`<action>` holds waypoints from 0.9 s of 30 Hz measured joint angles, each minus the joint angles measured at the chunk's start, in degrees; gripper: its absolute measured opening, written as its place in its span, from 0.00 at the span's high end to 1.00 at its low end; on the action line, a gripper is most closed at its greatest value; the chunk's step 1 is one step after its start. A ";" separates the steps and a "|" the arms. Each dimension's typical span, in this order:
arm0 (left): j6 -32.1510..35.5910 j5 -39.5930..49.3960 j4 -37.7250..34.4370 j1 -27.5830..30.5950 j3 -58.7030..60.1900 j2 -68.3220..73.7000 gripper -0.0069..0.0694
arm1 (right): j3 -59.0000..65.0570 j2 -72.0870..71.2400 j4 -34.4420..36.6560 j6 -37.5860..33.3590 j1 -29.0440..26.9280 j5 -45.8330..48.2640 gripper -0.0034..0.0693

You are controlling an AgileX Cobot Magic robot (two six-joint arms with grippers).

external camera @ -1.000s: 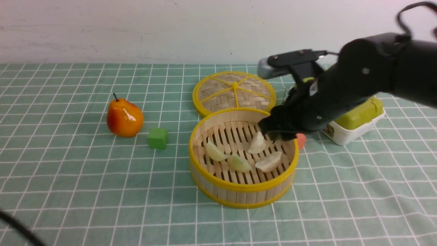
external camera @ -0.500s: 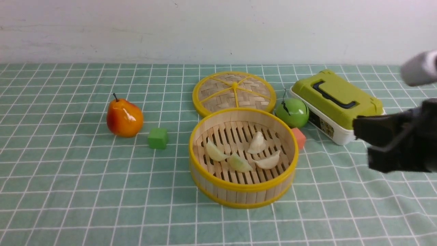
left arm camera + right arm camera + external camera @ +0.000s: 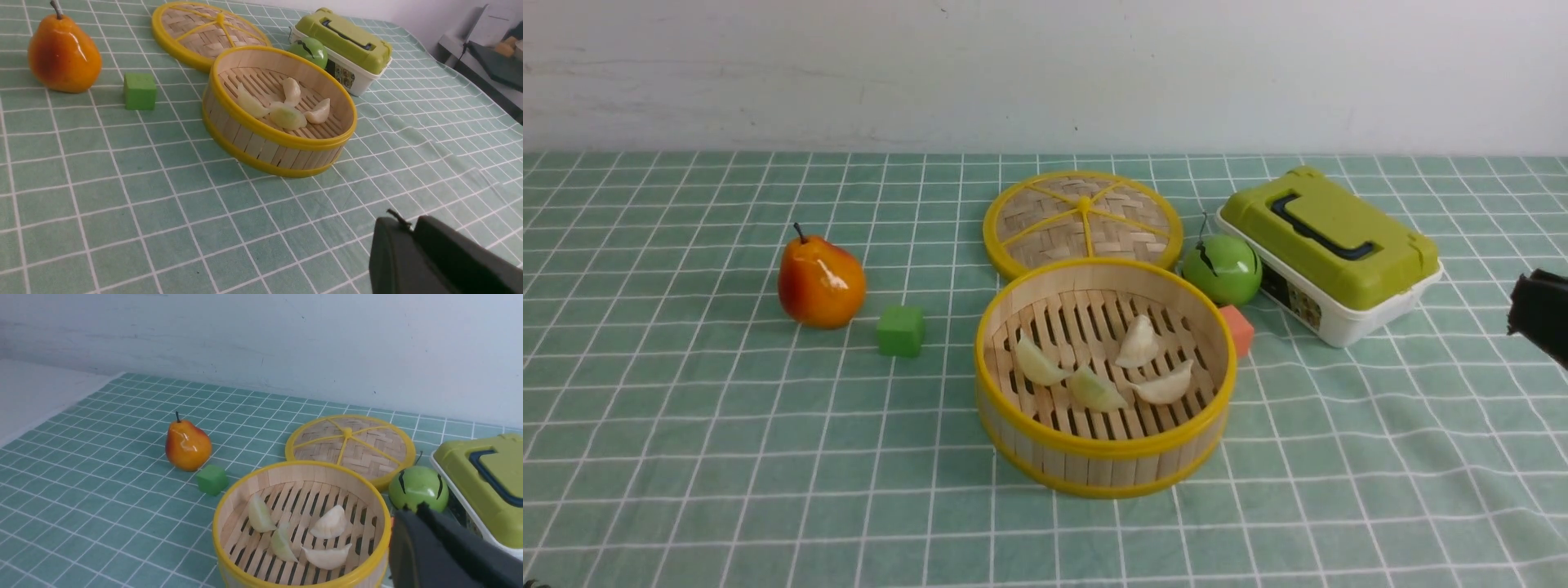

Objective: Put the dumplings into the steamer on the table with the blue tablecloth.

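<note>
The round bamboo steamer (image 3: 1094, 469) stands on the teal checked tablecloth (image 3: 686, 449), middle of the front view. Several pale dumplings lie on its slatted floor, among them one at the left (image 3: 1039, 362), one in the middle (image 3: 1094, 389) and one at the back (image 3: 1137, 343). They also show in the left wrist view (image 3: 288, 118) and the right wrist view (image 3: 329, 522). My right gripper (image 3: 412, 508) is shut and empty, to the right of the steamer (image 3: 245, 486); only its tip (image 3: 1539, 322) shows at the front view's right edge. My left gripper (image 3: 408, 222) is shut and empty, over bare cloth well short of the steamer (image 3: 278, 151).
The flat woven lid (image 3: 1083, 220) lies just behind the steamer. A green toy watermelon, a small orange cube (image 3: 1240, 329) and a green-lidded white box (image 3: 1327, 249) are at its right. A pear (image 3: 821, 282) and a green cube (image 3: 900, 330) are at its left.
My right arm has drawn back from over the steamer's right rim to the right edge of the front view. The dumpling it was at stays in the steamer.
</note>
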 joint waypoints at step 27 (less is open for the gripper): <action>0.00 0.00 0.00 0.00 0.00 0.00 0.81 | 18.43 -13.54 1.21 -0.68 -10.86 -5.76 0.98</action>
